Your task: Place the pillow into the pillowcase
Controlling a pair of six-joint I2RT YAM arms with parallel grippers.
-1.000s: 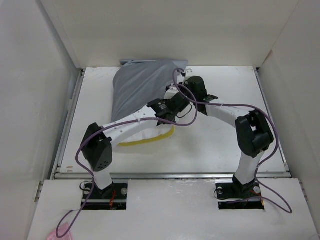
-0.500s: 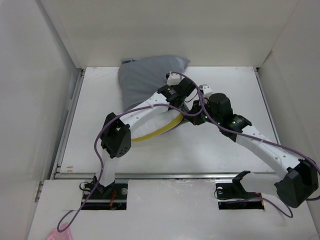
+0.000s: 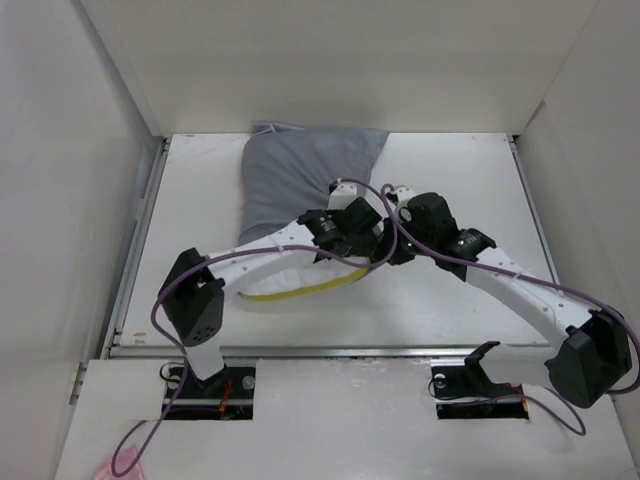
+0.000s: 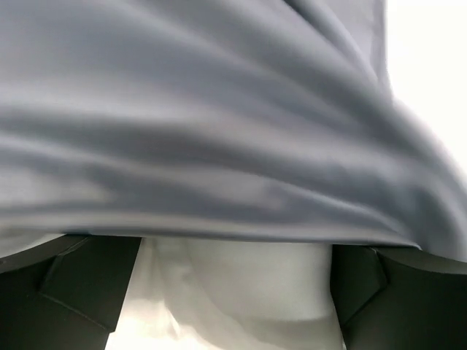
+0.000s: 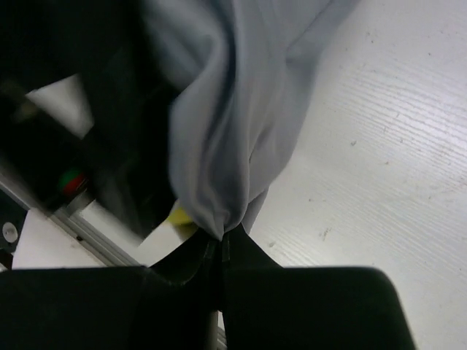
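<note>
Sleeving: pillowcase (image 3: 290, 180) covers most of pillow (image 3: 288, 279); yellow edge (image 3: 310, 288) bare.
My right gripper (image 5: 221, 244): pinching pillowcase.
My left gripper (image 4: 233, 292): apart.

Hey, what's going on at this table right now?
Two robot arms are at work getting a white pillow into a grey pillowcase on the table. The case covers most of it; the near end with its yellow band sticks out. The right gripper has its jaws pinched shut on a gathered fold of the case. The left gripper sits under the case's edge, jaws apart, pillow between them.
</note>
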